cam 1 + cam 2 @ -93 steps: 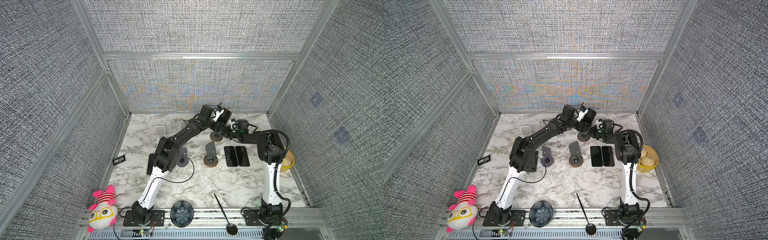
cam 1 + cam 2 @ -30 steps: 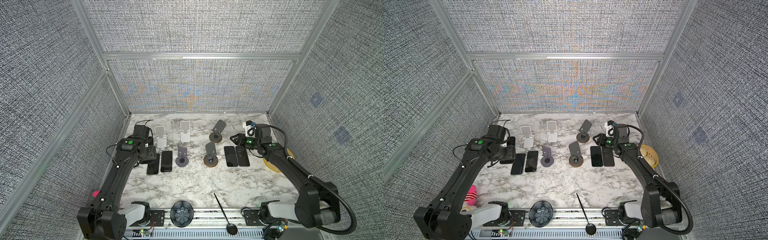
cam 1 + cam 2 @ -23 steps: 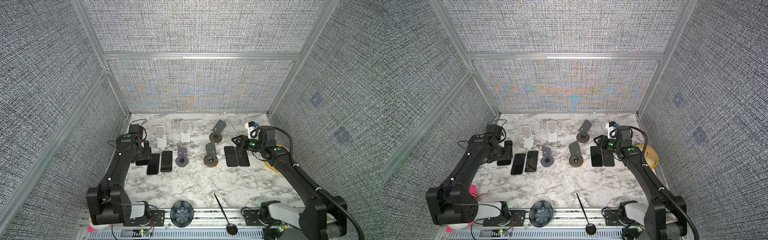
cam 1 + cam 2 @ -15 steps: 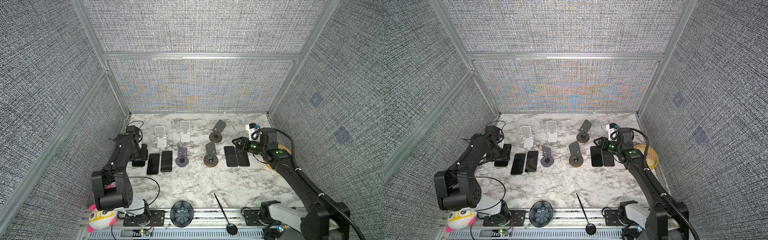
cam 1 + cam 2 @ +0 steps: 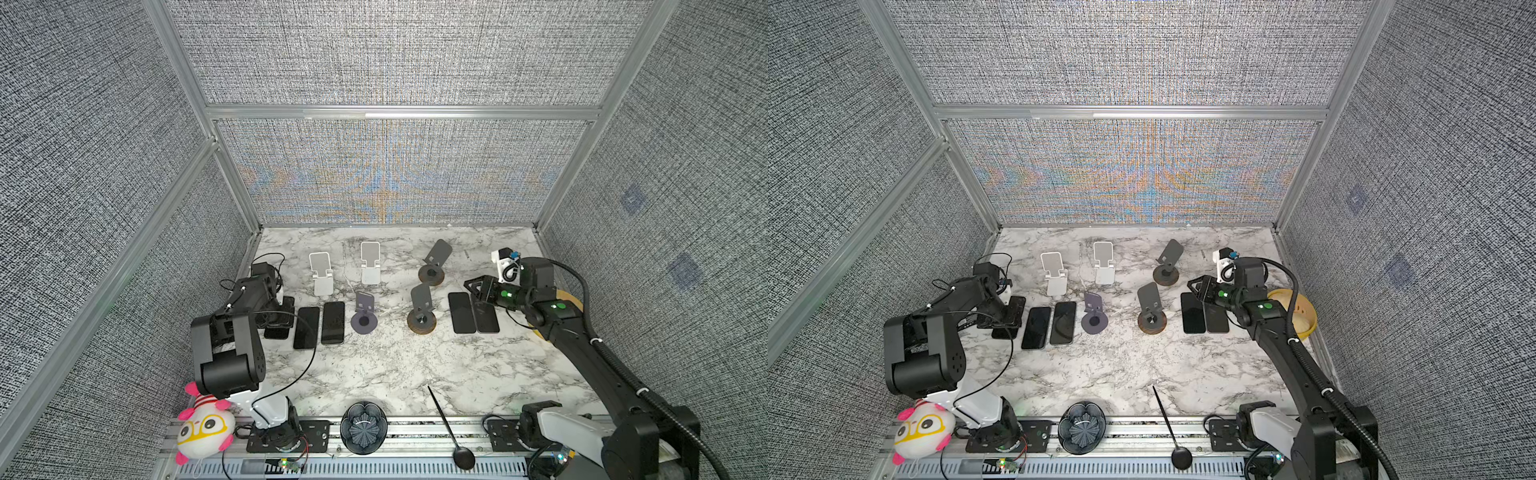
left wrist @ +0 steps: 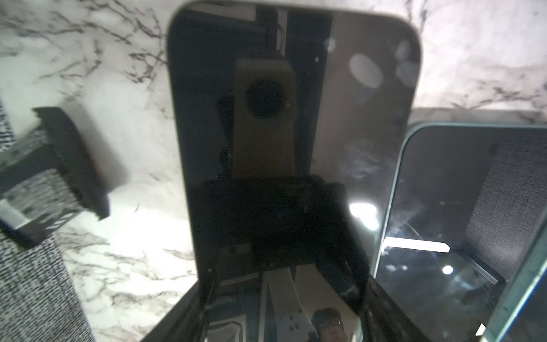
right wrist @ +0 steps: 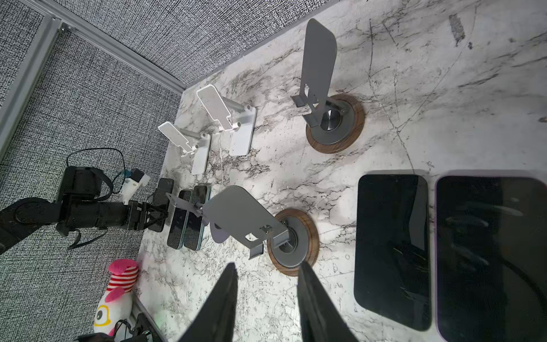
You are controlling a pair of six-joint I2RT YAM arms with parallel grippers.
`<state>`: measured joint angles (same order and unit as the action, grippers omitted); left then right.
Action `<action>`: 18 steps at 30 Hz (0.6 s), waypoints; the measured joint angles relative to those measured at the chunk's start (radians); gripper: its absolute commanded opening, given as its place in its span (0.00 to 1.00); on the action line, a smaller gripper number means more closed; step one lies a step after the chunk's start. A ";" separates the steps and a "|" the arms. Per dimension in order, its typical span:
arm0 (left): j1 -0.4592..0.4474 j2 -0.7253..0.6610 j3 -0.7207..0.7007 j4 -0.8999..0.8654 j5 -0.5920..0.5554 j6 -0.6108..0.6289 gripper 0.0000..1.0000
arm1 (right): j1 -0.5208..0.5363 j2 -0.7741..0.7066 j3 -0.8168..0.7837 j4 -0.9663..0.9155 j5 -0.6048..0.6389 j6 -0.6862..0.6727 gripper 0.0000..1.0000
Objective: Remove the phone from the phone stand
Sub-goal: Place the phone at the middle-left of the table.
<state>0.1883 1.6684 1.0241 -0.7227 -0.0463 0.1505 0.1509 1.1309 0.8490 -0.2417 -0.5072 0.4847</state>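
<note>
Any lettering was too small for us to read. Our left gripper [image 5: 275, 320] clasped the phone [image 6: 290, 118] by its long edges, its far end reaching ahead of the fingers [image 7: 148, 220], beside two more phones [image 5: 307, 328]. Our right gripper [image 7: 267, 266] hung released and empty, a stand [image 7: 236, 216] just ahead of its fingers [image 7: 225, 296].

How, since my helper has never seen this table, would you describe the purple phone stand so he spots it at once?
On the marble table, look at the near row of stands, in front of the two white stands. The purple stand sits between two flat phones and a grey stand. It alone is purple, with a plain round base and no wooden ring.
</note>
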 measured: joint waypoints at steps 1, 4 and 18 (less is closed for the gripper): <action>0.003 0.002 -0.003 0.005 0.008 0.001 0.00 | -0.001 -0.002 0.000 0.000 0.000 0.000 0.36; 0.018 0.011 -0.014 0.024 0.021 0.004 0.00 | -0.002 -0.008 0.000 -0.001 0.001 -0.003 0.36; 0.043 0.098 0.030 0.004 0.053 0.010 0.37 | -0.007 -0.040 0.000 -0.003 0.009 -0.011 0.36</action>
<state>0.2310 1.7668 1.0542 -0.7185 0.0071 0.1600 0.1440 1.0908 0.8490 -0.2443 -0.4980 0.4732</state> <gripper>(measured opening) 0.726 0.356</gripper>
